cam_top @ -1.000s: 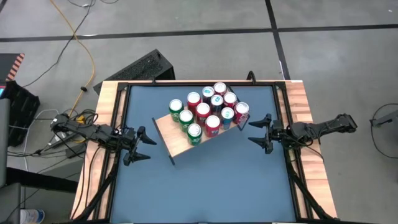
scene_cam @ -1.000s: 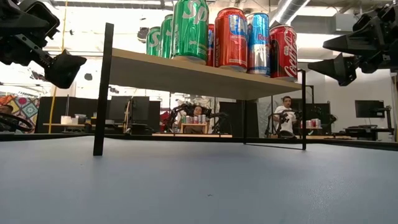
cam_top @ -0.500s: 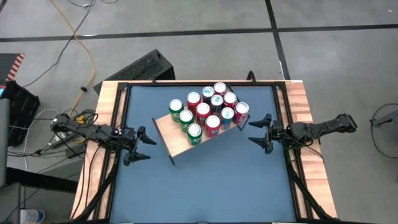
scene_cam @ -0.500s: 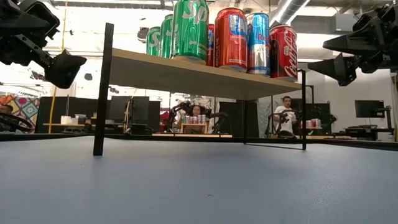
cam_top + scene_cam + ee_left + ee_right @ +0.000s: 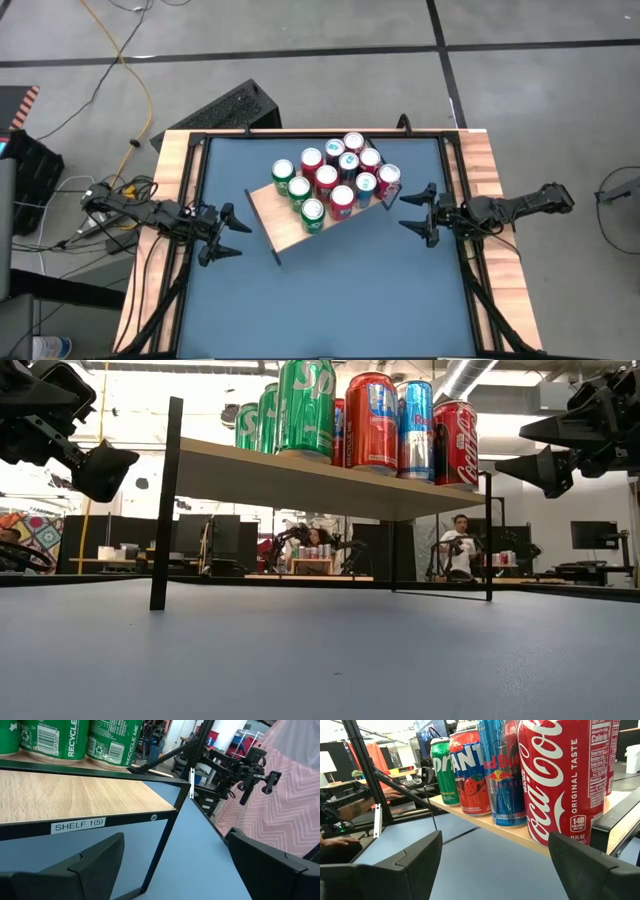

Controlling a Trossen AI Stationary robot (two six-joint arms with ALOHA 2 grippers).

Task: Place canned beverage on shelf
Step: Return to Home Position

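The shelf (image 5: 290,222), a light wood board on thin black legs, stands slantwise in the middle of the blue table. Several green, red and blue cans (image 5: 335,175) stand upright on its far right part; they also show in the low view (image 5: 372,422). My left gripper (image 5: 228,233) hangs open and empty at the table's left, clear of the shelf's left corner (image 5: 172,805). My right gripper (image 5: 415,212) hangs open and empty at the table's right, just right of a red Coca-Cola can (image 5: 560,775) at the shelf's right end.
The shelf's near left half (image 5: 280,215) is bare wood. Blue tabletop (image 5: 340,300) lies open in front of the shelf. Wooden rails (image 5: 170,200) edge the table on both sides. People and other robot arms (image 5: 455,545) show in the room behind.
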